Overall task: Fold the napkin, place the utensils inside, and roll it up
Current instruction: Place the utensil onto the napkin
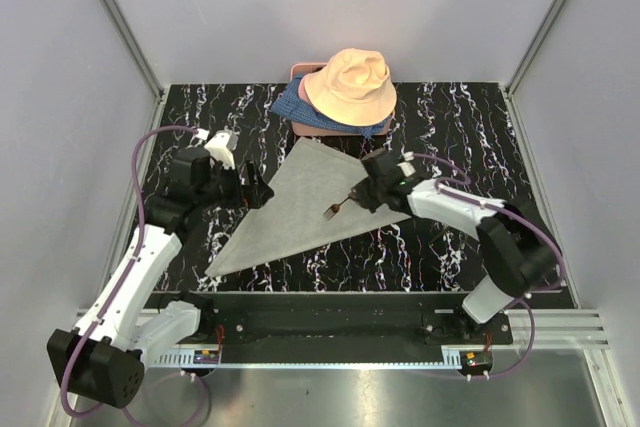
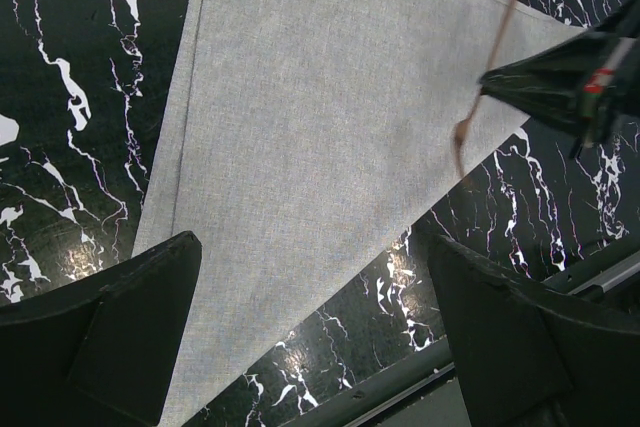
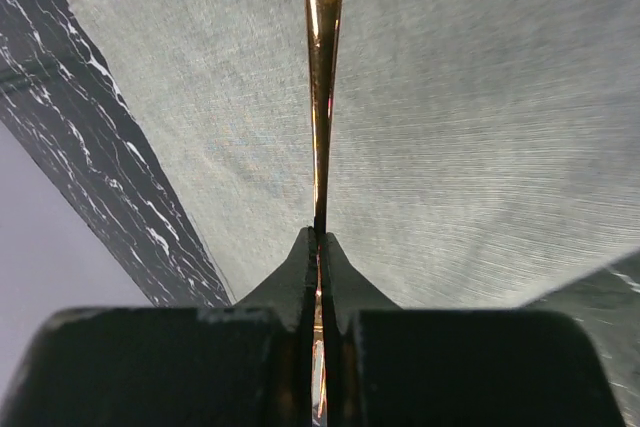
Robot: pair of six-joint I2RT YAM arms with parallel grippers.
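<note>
The light-grey napkin [image 1: 295,209] lies flat on the black marble table, folded into a triangle; it also fills the left wrist view [image 2: 300,127] and the right wrist view [image 3: 480,127]. My right gripper [image 1: 364,193] [image 3: 318,237] is shut on the handle of a copper-brown fork [image 1: 335,210] [image 3: 322,67], held just above the napkin's right part, tines toward the left. In the left wrist view the fork [image 2: 490,67] hangs from the right gripper [image 2: 570,77]. My left gripper [image 1: 258,190] [image 2: 310,247] stands open over the napkin's left edge, holding nothing. Other utensils are out of view.
A peach bucket hat [image 1: 350,85] rests on blue patterned fabric [image 1: 288,105] at the table's back edge, just beyond the napkin's top corner. Grey walls enclose the table [image 1: 450,127] on three sides. A metal rail [image 1: 330,319] runs along the near edge.
</note>
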